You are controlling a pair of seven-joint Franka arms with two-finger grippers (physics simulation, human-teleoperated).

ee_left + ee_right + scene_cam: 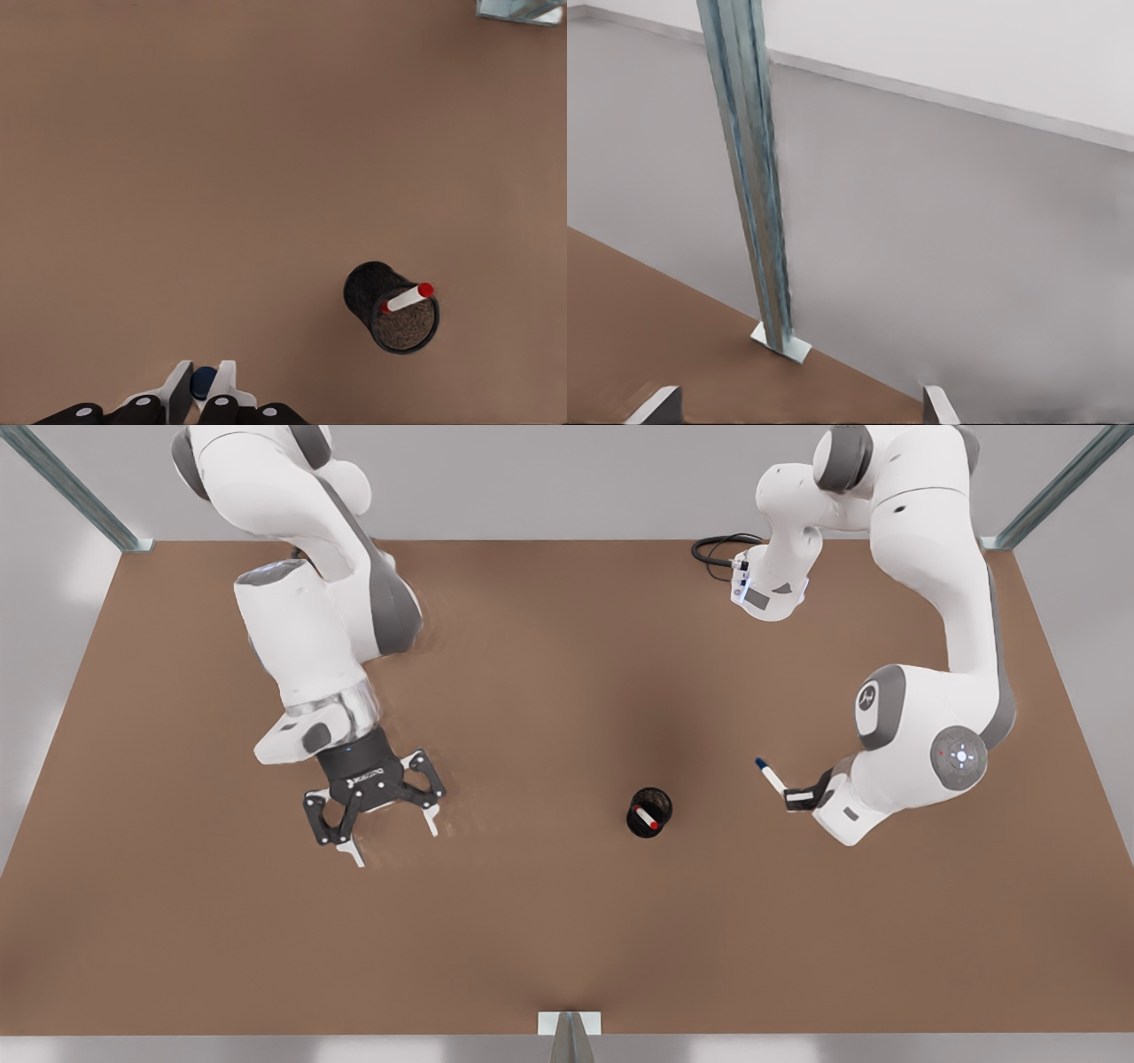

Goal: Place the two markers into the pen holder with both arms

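The black mesh pen holder (663, 804) (365, 290) stands on the brown table, right of centre in the front view. The red-capped marker (646, 817) (408, 297) leans inside it, red end sticking out. At the front view's right, my left gripper (797, 798) (203, 386) is shut on the blue-capped marker (770, 776), whose dark blue end (203, 382) shows between the white fingertips. It hangs to the holder's right, apart from it. At the front view's left, my right gripper (394, 841) (797, 407) hovers low over the table, open, with nothing between its fingers.
Metal frame posts (124, 536) (749, 177) stand at the table's (532, 939) corners, and another post (569, 1036) stands at the front edge's middle. A black cable (716, 547) loops at the back right. Grey walls surround the table.
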